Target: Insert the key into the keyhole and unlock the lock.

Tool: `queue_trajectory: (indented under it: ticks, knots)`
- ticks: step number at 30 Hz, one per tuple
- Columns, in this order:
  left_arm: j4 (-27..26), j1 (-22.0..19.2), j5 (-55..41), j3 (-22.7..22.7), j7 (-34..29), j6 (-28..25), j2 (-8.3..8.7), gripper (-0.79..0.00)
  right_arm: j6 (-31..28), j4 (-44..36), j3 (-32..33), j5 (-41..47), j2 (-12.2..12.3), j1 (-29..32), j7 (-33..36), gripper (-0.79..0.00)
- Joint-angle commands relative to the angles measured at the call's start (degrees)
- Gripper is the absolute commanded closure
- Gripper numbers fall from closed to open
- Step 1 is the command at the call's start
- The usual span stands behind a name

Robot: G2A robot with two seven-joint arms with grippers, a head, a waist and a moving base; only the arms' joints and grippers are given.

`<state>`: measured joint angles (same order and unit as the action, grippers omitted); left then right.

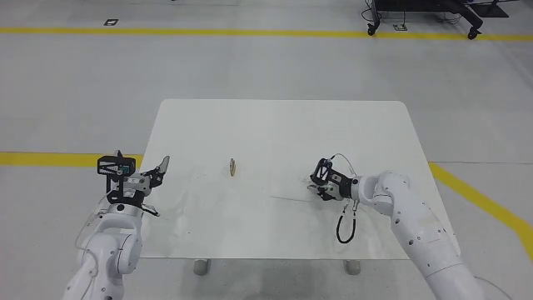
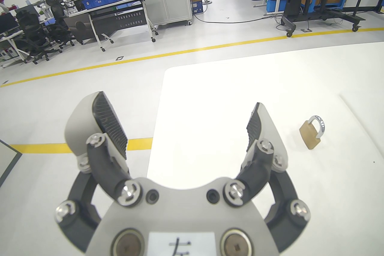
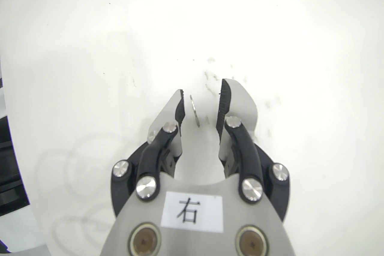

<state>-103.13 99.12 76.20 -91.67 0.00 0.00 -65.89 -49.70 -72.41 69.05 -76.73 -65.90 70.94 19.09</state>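
Nearest you, your left hand (image 2: 180, 110) hangs at the 9 o'clock edge of the tabletop (image 1: 275, 125), fingers spread wide with nothing between them. Your right hand (image 3: 203, 89) sits low over the 3 o'clock half with its fingers parted. The key (image 3: 195, 110), a thin silvery sliver seen edge-on, is in that gap, close to one pad and clear of the other. A little farther in, roughly midway between both hands, you have the lock (image 2: 312, 134): a small brass body with a curved silvery shackle, well apart from the key.
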Motion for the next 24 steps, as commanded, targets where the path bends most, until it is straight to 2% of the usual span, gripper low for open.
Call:
queue_trajectory:
  ticks: [1, 12, 18, 24]
  knots:
    - [0.0, 0.0, 0.0, 0.0, 0.0, 0.0, 0.0, -0.785, -0.16, -0.16, 0.09, -0.31, 0.15, 0.14, -0.36, 0.0]
    - [0.0, 0.0, 0.0, 0.0, 0.0, 0.0, 0.0, -0.785, 0.84, -2.51, -0.3, -4.45, 0.9, 0.56, -1.51, 0.0]
    - [0.0, 0.0, 0.0, 0.0, 0.0, 0.0, 0.0, -0.785, 1.17, -6.62, 0.28, -9.92, 1.67, 0.65, -4.16, 0.0]
    - [0.0, 0.0, 0.0, 0.0, 0.0, 0.0, 0.0, -0.785, 1.0, -8.8, 0.62, -11.41, 2.09, 0.36, -4.74, 0.0]
